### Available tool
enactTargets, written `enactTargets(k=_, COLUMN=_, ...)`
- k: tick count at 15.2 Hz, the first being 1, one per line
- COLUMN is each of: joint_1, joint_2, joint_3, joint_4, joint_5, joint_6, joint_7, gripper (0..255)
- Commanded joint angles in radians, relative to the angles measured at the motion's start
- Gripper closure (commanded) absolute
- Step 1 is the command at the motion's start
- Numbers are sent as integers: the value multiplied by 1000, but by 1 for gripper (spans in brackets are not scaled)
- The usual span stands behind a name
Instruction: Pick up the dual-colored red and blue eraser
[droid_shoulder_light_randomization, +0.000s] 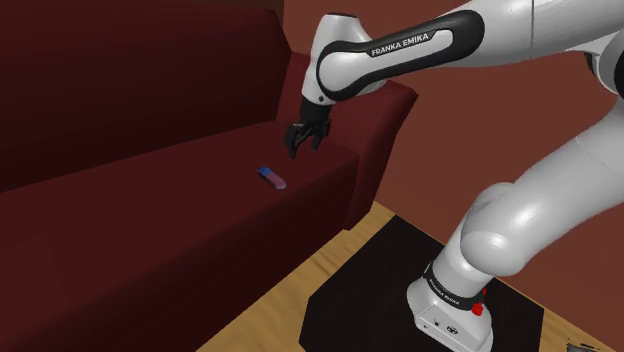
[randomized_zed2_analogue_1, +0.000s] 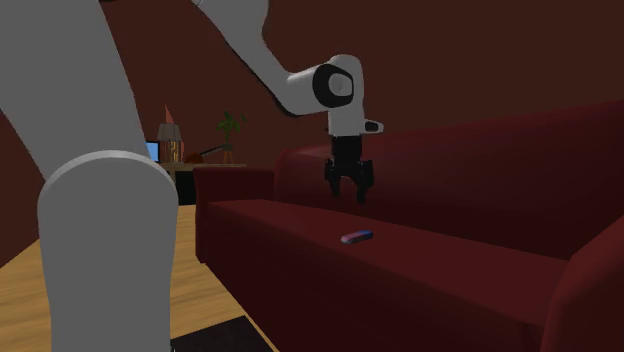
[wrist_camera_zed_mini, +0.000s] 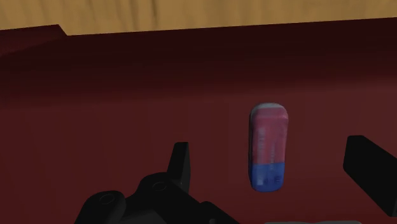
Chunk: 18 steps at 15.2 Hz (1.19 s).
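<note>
A small red and blue eraser (droid_shoulder_light_randomization: 271, 178) lies flat on the dark red sofa seat (droid_shoulder_light_randomization: 150, 215), near its front edge. From the other side the eraser (randomized_zed2_analogue_1: 356, 236) lies below my gripper (randomized_zed2_analogue_1: 348, 192). My black gripper (droid_shoulder_light_randomization: 306, 146) hangs open above the seat, up and to the shoulder view's right of the eraser, not touching it. Through the wrist camera the eraser (wrist_camera_zed_mini: 268, 147) lies lengthwise between my spread fingers (wrist_camera_zed_mini: 182, 164), closer to the other finger, blue end nearest the hand. Nothing is held.
The sofa's backrest (droid_shoulder_light_randomization: 130, 80) rises behind the seat and an armrest (droid_shoulder_light_randomization: 385, 110) stands close to the gripper. Wooden floor (droid_shoulder_light_randomization: 300, 290) and a black mat (droid_shoulder_light_randomization: 380, 290) under the stand lie in front. A side table with a lamp (randomized_zed2_analogue_1: 170, 135) and plant (randomized_zed2_analogue_1: 232, 128) stands beyond the sofa.
</note>
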Motion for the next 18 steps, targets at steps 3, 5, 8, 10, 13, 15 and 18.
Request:
enactTargets(k=3, joint_1=4, joint_2=144, joint_3=31, joint_4=57, joint_5=-28, joint_6=100, joint_7=42, gripper=0)
enactTargets(k=5, joint_1=6, joint_2=219, joint_3=44, joint_4=92, joint_5=-50, joint_6=145, joint_7=68, gripper=0)
enactTargets(k=8, joint_1=13, joint_2=334, joint_3=57, joint_4=155, joint_5=-92, joint_6=203, joint_7=110, gripper=0)
enactTargets(k=10, joint_1=15, joint_2=346, joint_3=56, joint_4=152, joint_5=-96, joint_6=218, joint_7=113, gripper=0)
enactTargets(k=13, joint_1=15, joint_2=370, joint_3=56, joint_4=136, joint_5=-102, joint_6=257, joint_7=116, gripper=0)
enactTargets(k=15, joint_1=16, joint_2=387, joint_3=55, joint_4=127, joint_5=-106, joint_6=283, joint_7=119, gripper=0)
enactTargets(k=18, joint_1=16, joint_2=401, joint_3=55, joint_4=120, joint_5=-110, joint_6=303, joint_7=121, gripper=0)
